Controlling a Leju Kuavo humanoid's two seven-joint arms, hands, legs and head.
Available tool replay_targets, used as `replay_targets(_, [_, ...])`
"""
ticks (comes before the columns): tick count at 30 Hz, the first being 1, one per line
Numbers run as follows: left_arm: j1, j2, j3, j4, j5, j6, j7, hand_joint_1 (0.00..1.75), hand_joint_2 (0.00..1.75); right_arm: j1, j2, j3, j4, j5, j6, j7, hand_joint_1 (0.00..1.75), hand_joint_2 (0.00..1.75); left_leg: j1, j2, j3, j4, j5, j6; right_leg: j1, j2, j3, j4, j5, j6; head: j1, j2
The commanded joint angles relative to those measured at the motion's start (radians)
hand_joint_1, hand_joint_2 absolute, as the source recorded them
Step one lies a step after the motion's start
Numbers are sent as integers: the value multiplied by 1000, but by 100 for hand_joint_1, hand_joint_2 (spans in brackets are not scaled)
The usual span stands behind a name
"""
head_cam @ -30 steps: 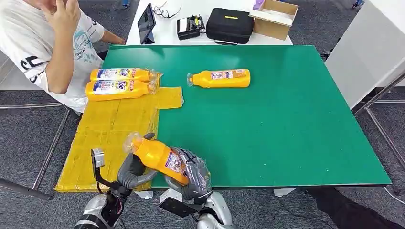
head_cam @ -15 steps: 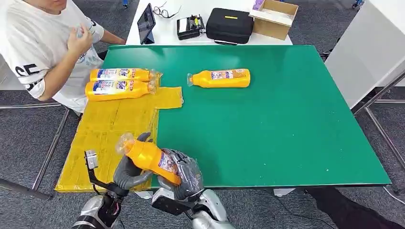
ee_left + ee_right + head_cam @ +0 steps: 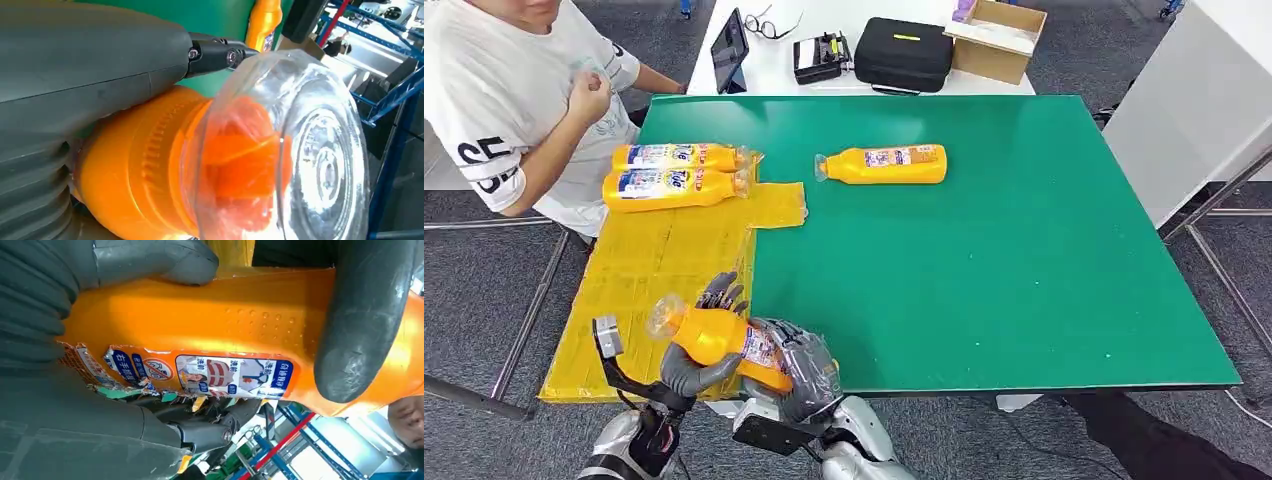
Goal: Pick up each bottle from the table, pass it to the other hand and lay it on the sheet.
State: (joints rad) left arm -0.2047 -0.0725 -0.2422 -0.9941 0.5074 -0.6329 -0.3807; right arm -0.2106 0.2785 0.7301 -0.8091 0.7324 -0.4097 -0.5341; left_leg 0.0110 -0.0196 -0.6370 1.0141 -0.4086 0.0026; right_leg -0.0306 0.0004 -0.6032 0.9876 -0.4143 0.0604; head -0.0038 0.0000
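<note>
The orange detergent bottle point(image 3: 722, 343), gripped by the right hand, with the left hand point(image 3: 692, 362) open around its neck end, has shifted further left and now tilts flatter over the yellow sheet's point(image 3: 639, 270) near edge at the tabletop's point(image 3: 984, 270) near-left corner.

The glossy orange plastic bottle point(image 3: 724, 345) had a smooth, shiny body with a patch of small raised dots, a ribbed neck, and a clear, glass-like plastic cap point(image 3: 300, 150). Its printed paper label point(image 3: 200, 372) was torn and ragged along one edge. The matt grey rubbery fingers point(image 3: 360, 320) gripping it looked scuffed and faintly dusty. The flat green table top point(image 3: 1024, 250) was matt and even. The yellow sheet point(image 3: 654, 270) looked like creased, taped paper or card. The black zipped case point(image 3: 904, 50) seemed fabric-covered.
</note>
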Motion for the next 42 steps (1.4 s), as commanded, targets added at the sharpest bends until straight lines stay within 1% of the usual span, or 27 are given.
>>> replay_targets(1, [-38, -5, -11, 5, 0, -1, 4, 0, 175, 13, 4, 46, 84, 1, 24, 4, 175, 175, 1, 0, 2, 0, -1, 0, 1, -1, 2, -1, -1, -2, 0, 0])
replay_targets(4, [-38, -5, -11, 5, 0, -1, 4, 0, 175, 13, 4, 46, 84, 1, 24, 4, 175, 175, 2, 0, 6, 0, -2, 0, 3, -2, 7, -2, -2, -4, 0, 0])
replay_targets(6, [-38, -7, -16, 10, 0, -7, 6, 0, 175, 11, 7, 49, 91, 2, 37, 7, 175, 175, 1, 0, 3, 0, -1, 0, 1, -2, 3, -1, -1, -2, 0, 0])
replay_targets(7, [-39, -9, -19, 13, -1, -7, 7, 0, 175, 10, 9, 53, 98, 3, 45, 8, 175, 175, 2, 0, 5, 0, -2, 0, 3, -2, 6, -2, -2, -4, 0, 0])
replay_targets(8, [-40, -12, -21, 15, 1, -10, 7, 0, 175, 8, 11, 57, 104, 7, 47, 10, 175, 175, 1, 0, 2, -1, -1, 0, 1, -2, 3, -1, -1, -2, 0, 0])
replay_targets(9, [-40, -12, -24, 15, 0, -12, 6, 0, 175, 7, 14, 58, 108, 8, 47, 12, 175, 175, 2, 0, 5, 0, -2, 0, 2, -2, 6, -2, -2, -4, 0, 0])
replay_targets(10, [-39, -14, -26, 16, -1, -11, 6, 0, 175, 7, 16, 59, 109, 8, 49, 13, 175, 175, 1, -1, 3, 0, -1, 0, 1, -2, 4, -1, -1, -2, 0, 0])
replay_targets(12, [-39, -14, -28, 16, -2, -12, 6, 0, 175, 4, 16, 60, 111, 8, 52, 14, 175, 175, 2, 0, 5, 0, -2, 0, 2, -2, 6, -2, -2, -4, 0, 0])
replay_targets(14, [-38, -13, -37, 18, -16, 0, 4, 0, 175, -7, 28, 68, 125, 11, 59, 23, 175, 175, 1, 0, 3, 0, -1, 0, 1, -2, 3, -1, -1, -2, 0, 0])
replay_targets(15, [-37, -10, -45, 18, -24, 0, 5, 0, 175, -8, 30, 69, 127, 10, 59, 22, 175, 175, 2, 0, 5, 0, -2, 0, 2, -2, 6, -1, -2, -4, 0, 0])
replay_targets(16, [-36, -12, -41, 20, -27, 12, 2, 98, 175, -9, 32, 68, 126, 6, 57, 21, 175, 175, 1, 0, 3, 0, -1, 0, 1, -2, 3, -1, -1, -3, 0, 0])
replay_targets(17, [-34, -13, -42, 17, -27, 9, -1, 175, 175, -8, 33, 70, 126, 6, 58, 21, 175, 175, 1, 1, 3, 0, -1, 0, 1, -1, 3, -1, -1, -2, 0, 0])
replay_targets(18, [-31, -24, -36, -7, -40, 36, -6, 175, 175, -16, 33, 58, 113, 10, 6, 34, 175, 175, 2, 1, 5, 0, -2, 0, 2, -2, 6, -1, -2, -4, 0, 0])
replay_targets(22, [-36, -30, -46, -102, -59, 68, 6, 175, 175, -60, 18, 52, 55, 46, -44, 71, 175, 175, 1, 1, 1, 1, -1, 0, 1, -2, 1, 0, -1, -2, 0, 0])
replay_targets(25, [-69, -31, -40, -146, -68, 97, 17, 175, 175, -96, 14, 47, 25, 95, -89, 112, 175, 175, 2, 0, 1, 3, -1, 1, 3, -3, 3, 1, -2, -4, 0, 0])
replay_targets(28, [-84, -33, -33, -159, -59, 119, 40, 175, 175, -108, 14, 37, 16, 119, -99, 136, 175, 175, 1, 1, 0, 2, 0, 0, 2, -2, 0, 1, 0, -3, 0, 0])
replay_targets(33, [-80, -32, -33, -155, -57, 122, 40, 175, 175, -103, 14, 36, 20, 123, -105, 136, 175, 175, 2, 2, 5, 1, -2, 1, 2, -2, 5, -1, -1, -4, 0, 0])
replay_targets(35, [-80, -32, -32, -149, -54, 130, 41, 175, 175, -109, 16, 29, 35, 142, -136, 148, 175, 175, 2, 1, 5, 1, -2, 1, 3, -2, 6, -1, -2, -4, 0, 0])
replay_targets(37, [-85, -33, -29, -143, -59, 143, 43, 175, 175, -119, 15, 25, 53, 190, -189, 175, 175, 175, 1, 1, 3, 1, -1, 1, 2, -2, 3, 0, -1, -2, 0, 0])
replay_targets(40, [-98, -44, -26, -129, -73, 161, 47, 175, 175, -145, 14, 15, 68, 264, -260, 224, 175, 175, 1, 1, 3, 1, -1, 1, 2, -2, 4, -1, -1, -3, 0, 0])
replay_targets(41, [-100, -47, -24, -127, -73, 166, 47, 175, 175, -148, 15, 8, 64, 272, -278, 232, 159, 175, 1, 1, 1, 1, 0, 1, 1, -2, 2, 0, 0, -3, 0, 0])
replay_targets(42, [-104, -51, -22, -122, -76, 176, 48, 175, 175, -144, 15, -19, 28, 305, -288, 251, 23, 175, 2, 1, 3, 1, -1, 1, 2, -3, 4, 0, -1, -4, 0, 0])
